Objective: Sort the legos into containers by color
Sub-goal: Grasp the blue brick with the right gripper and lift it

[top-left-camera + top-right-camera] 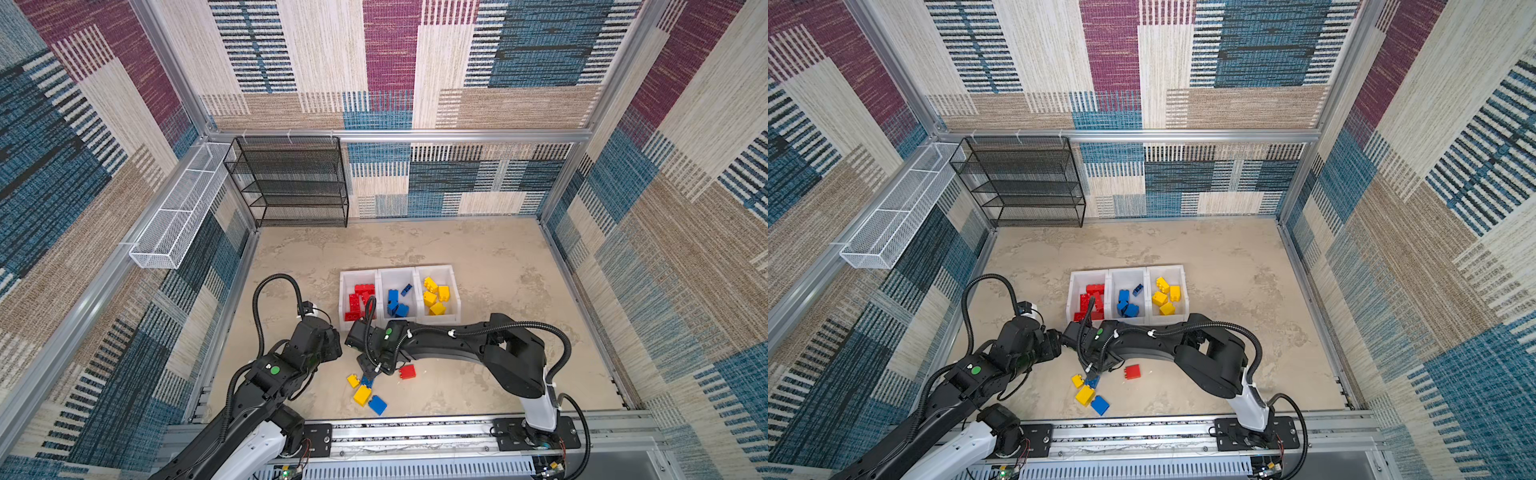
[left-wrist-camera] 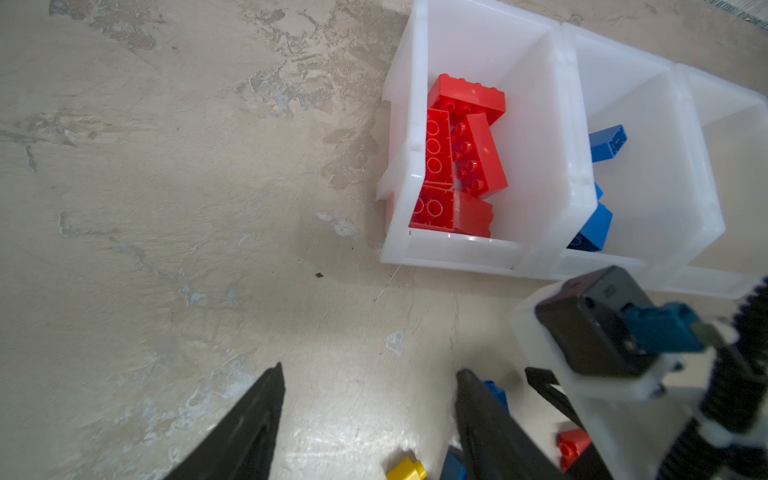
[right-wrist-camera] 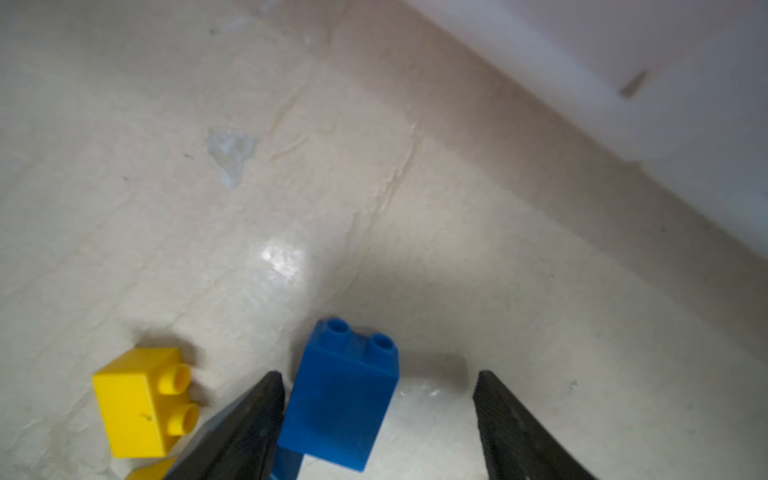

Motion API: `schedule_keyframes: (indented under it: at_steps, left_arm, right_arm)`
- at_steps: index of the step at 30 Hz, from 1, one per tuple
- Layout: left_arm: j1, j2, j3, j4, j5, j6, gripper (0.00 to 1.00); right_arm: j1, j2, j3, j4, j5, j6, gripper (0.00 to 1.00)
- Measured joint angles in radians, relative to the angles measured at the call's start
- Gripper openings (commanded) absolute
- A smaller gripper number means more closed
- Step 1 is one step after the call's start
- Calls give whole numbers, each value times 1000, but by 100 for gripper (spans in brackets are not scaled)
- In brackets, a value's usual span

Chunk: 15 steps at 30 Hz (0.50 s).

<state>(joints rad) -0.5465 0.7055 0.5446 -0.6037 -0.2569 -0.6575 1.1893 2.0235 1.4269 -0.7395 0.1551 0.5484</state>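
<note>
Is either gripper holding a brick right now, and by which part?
Nothing is held. The right gripper stands open around a blue brick, one finger clear of it; the left gripper is open and empty.

The left gripper (image 2: 370, 374) holds its fingers (image 2: 257, 424) apart, only tabletop (image 2: 166, 208) between the tips. Ahead of them, off to one finger's side, sit the containers (image 2: 552, 145) — red legos (image 2: 469, 158) in the nearest, blue legos (image 2: 598, 224) in the next (partly hidden by its wall). A yellow lego (image 2: 405, 469) lies between the fingers, behind the tips.
</note>
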Motion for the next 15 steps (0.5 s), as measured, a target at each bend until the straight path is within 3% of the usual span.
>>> schedule_keyframes:
  at_steps: [7, 15]
  left_arm:
    - [3, 0, -6, 1, 0, -1, 68]
    - [8, -1, -6, 2, 2, -2, 68]
  right_arm:
    - [-12, -49, -64, -12, 20, 11, 67]
    - [-13, -37, -60, 65, -20, 0, 45]
